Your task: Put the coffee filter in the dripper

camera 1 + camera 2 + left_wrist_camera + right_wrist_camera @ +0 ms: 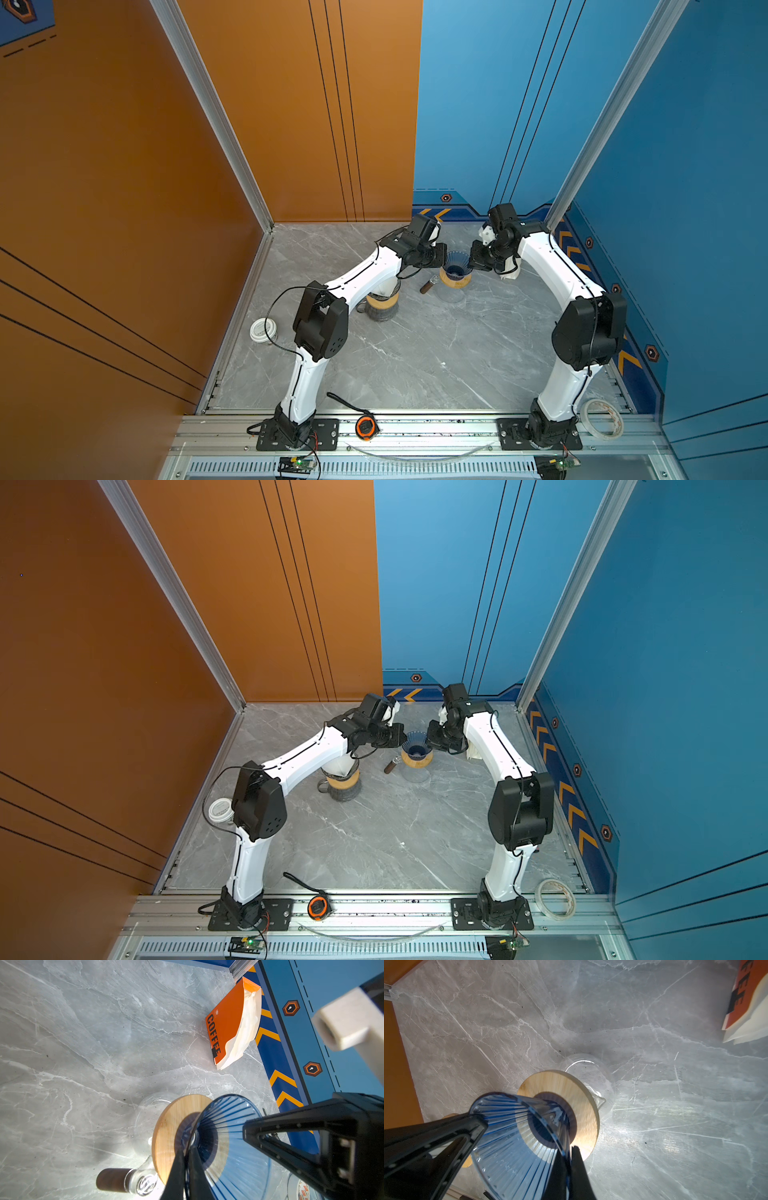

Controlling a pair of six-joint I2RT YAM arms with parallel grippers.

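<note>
A blue ribbed glass dripper [456,264] [417,744] sits on a wooden collar [166,1136] atop a clear glass carafe [451,295] at the back of the table. My left gripper [444,259] [188,1147] is shut on the dripper's left rim. On the opposite rim my right gripper [471,259] [569,1150] is shut too. White coffee filters [247,1028] stick out of an orange pack marked COFFEE [224,1022] [745,991] lying by the blue wall. That pack is partly hidden in both top views. The dripper [512,1147] holds no filter.
A second carafe with a wooden collar [382,305] and a white cone on top stands under my left forearm. A white-lidded cup [263,330] sits at the left edge. A tape measure [365,428] and a tape roll [601,417] lie on the front rail.
</note>
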